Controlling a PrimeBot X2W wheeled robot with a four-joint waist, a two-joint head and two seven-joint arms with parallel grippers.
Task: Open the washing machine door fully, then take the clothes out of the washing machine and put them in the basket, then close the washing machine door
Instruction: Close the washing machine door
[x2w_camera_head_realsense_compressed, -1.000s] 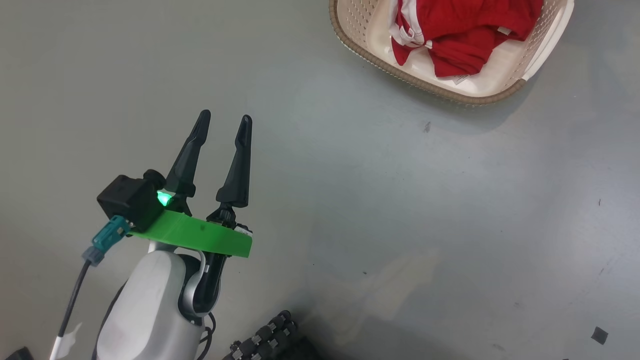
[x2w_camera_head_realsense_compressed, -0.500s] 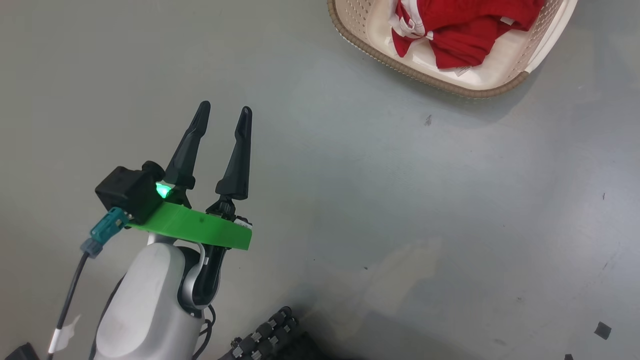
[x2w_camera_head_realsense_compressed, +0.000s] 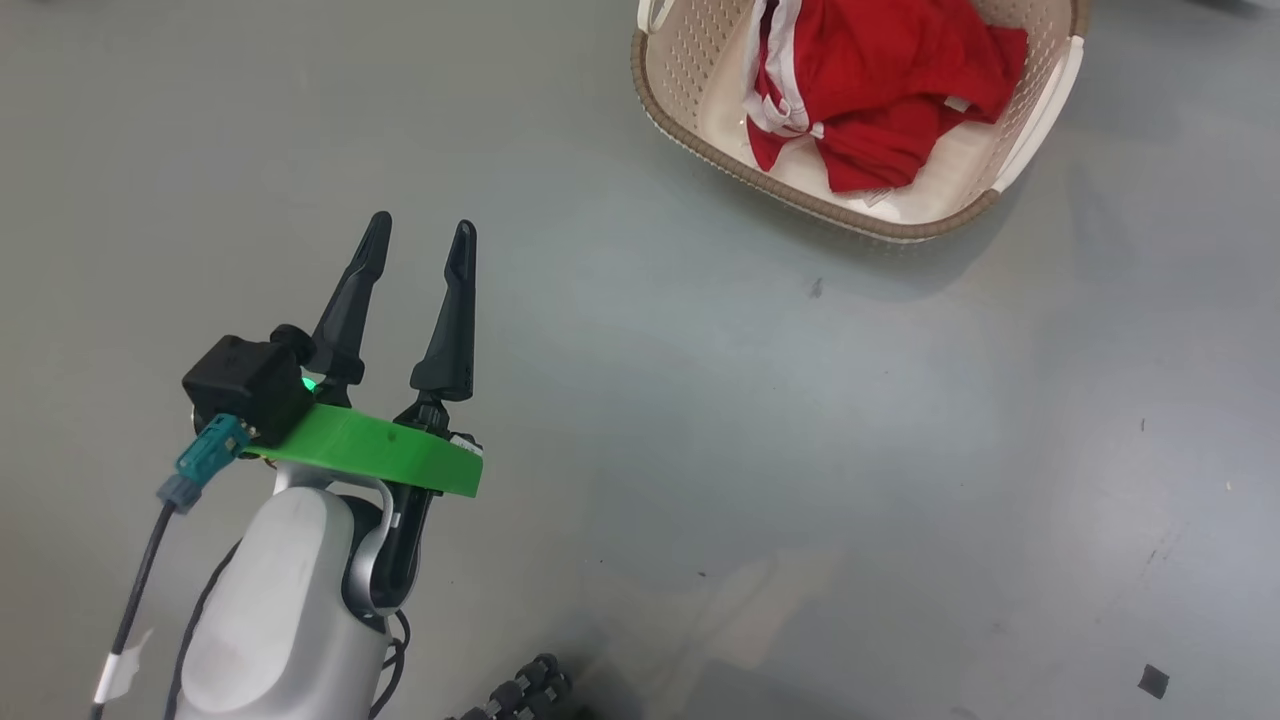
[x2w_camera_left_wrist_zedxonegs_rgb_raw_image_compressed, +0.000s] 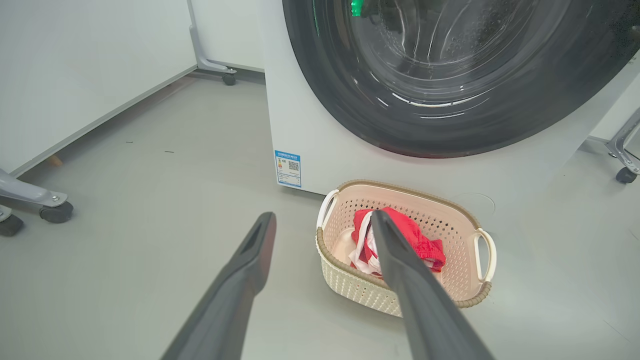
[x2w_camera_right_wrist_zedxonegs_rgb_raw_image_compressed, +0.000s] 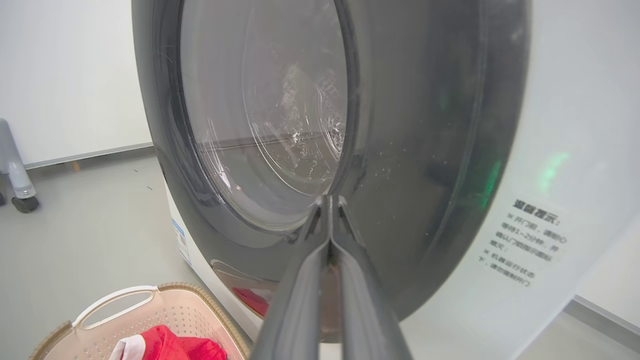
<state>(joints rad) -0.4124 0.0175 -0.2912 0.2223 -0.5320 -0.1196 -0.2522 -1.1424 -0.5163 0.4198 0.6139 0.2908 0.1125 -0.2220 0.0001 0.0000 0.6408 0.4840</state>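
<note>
The clothes (x2w_camera_head_realsense_compressed: 880, 90) (red fabric with white trim) lie bunched inside the basket (x2w_camera_head_realsense_compressed: 685, 70), toward one end, leaving part of the cream bottom bare. The basket stands on the grey floor (x2w_camera_head_realsense_compressed: 800, 450).

Directly behind the basket stands the washing machine (x2w_camera_left_wrist_zedxonegs_rgb_raw_image_compressed: 310, 125), with its blue label (x2w_camera_left_wrist_zedxonegs_rgb_raw_image_compressed: 288, 169) low on the front, just beside the basket. Above the basket, the washing machine door (x2w_camera_right_wrist_zedxonegs_rgb_raw_image_compressed: 280, 125) lies against the machine's front. Its glass bowl shows reflections and smears.

The right gripper (x2w_camera_right_wrist_zedxonegs_rgb_raw_image_compressed: 328, 200) is above the basket, at the door, with its fingers pressed together and nothing between them. The tips sit where the glass meets the black rim, but contact with the door cannot be confirmed.

The left gripper (x2w_camera_head_realsense_compressed: 420, 228) hangs over bare floor, well apart from the basket — fingers spread apart and empty, aimed toward the basket.
</note>
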